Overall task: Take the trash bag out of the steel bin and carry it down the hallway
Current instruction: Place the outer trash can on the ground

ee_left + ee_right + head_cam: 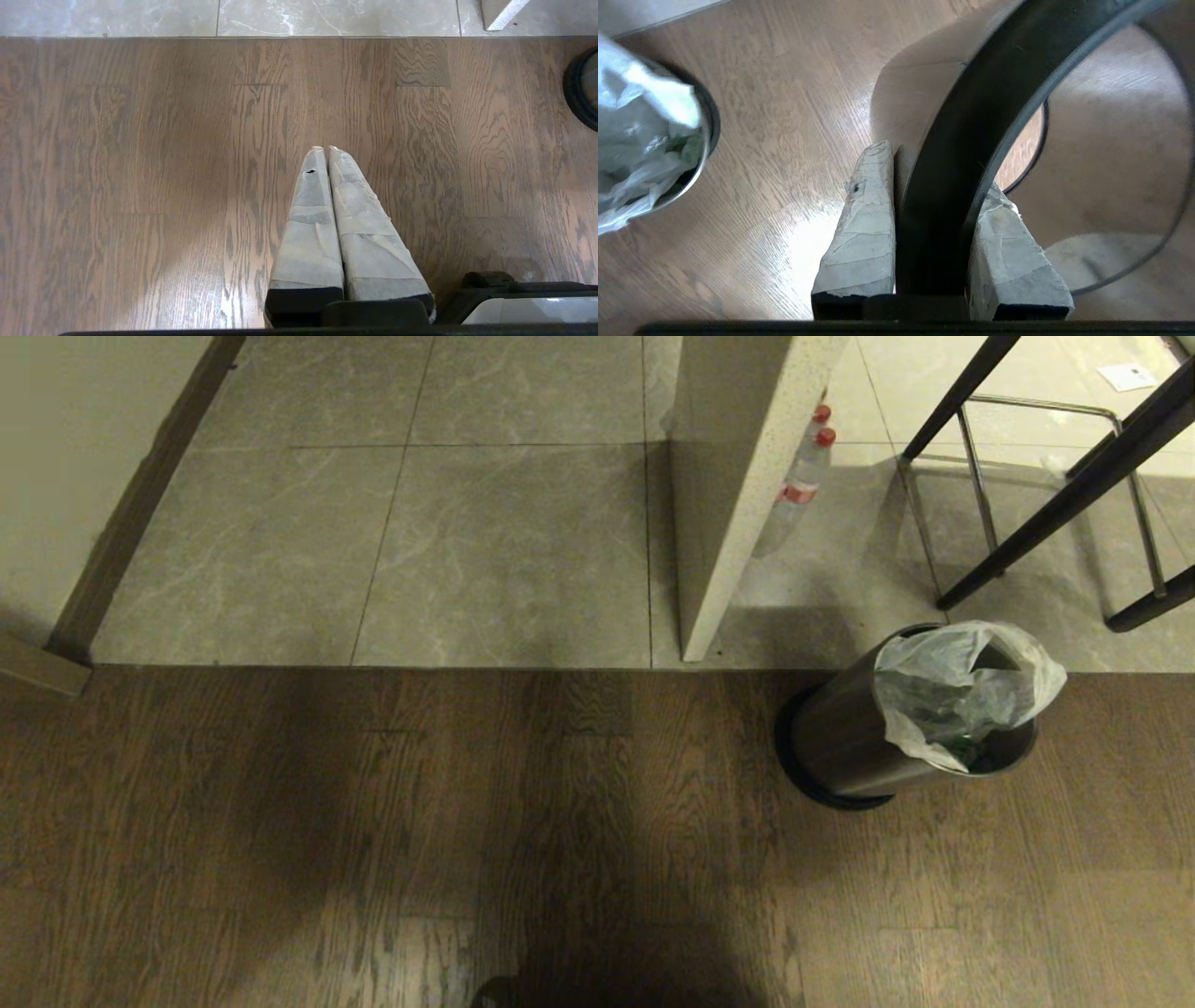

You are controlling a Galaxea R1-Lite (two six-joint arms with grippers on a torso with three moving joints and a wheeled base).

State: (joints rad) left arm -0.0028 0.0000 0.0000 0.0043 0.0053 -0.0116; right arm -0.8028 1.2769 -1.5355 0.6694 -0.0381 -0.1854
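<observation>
Sleeve removal under way: right gripper (924,186) fingers clamp the black-rimmed steel sleeve (971,121), held beside the steel bin (850,737) on the wood floor. Trash bag (962,686) sits inside. Left gripper (325,150) shut, empty. Next: set sleeve down, pinch bag.

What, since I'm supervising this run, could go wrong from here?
The right claw pinches the black-rimmed sleeve at only one spot on its rim, so it could swing or slip onto the wood floor. The trash bag droops loose over the steel bin. It looks thin and may tear, or drag the bin over when pulled.
</observation>
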